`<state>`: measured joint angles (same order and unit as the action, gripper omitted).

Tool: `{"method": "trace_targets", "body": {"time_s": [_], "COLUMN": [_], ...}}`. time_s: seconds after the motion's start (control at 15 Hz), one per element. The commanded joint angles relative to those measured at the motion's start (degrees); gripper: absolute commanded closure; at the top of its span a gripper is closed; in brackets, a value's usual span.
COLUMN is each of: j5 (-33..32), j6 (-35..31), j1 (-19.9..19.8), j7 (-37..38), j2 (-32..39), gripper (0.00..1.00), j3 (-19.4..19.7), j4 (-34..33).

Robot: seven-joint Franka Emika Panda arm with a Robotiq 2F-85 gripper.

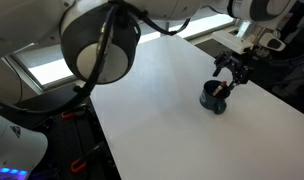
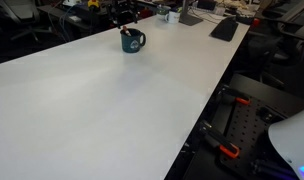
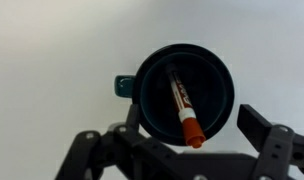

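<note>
Marker (image 3: 182,105) sits inside the dark mug (image 3: 207,85) at the centre of the wrist view, its orange end at the lower rim, and the gripper (image 1: 230,75) hovers just above, jaws wide and empty, so the drop looks done and only backing away remains.

Wrist view: the pincer (image 3: 189,135) runs off the bottom edge, fingers cut short. The marker's (image 3: 180,100) far end is lost in the dark mug (image 3: 207,90). In an exterior view, a blurred arm joint (image 1: 102,45) looms near, hiding the desk's (image 1: 162,110) far left. Elsewhere, the marker's orange end shows at the mug's rim.
</note>
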<state>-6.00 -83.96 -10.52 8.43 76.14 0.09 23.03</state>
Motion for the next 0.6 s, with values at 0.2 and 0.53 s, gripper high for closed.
{"method": "trace_targets", "body": {"time_s": [0.2,0.53], "j5": [0.8,0.5], "j6": [0.9,-1.3], "j1": [0.3,0.9], "j7": [0.2,9.1], "j2": [-1.1,-0.3], "gripper": [0.00,0.00], "j3": [-1.5,-0.9], "j4": [0.7,-0.1]}}
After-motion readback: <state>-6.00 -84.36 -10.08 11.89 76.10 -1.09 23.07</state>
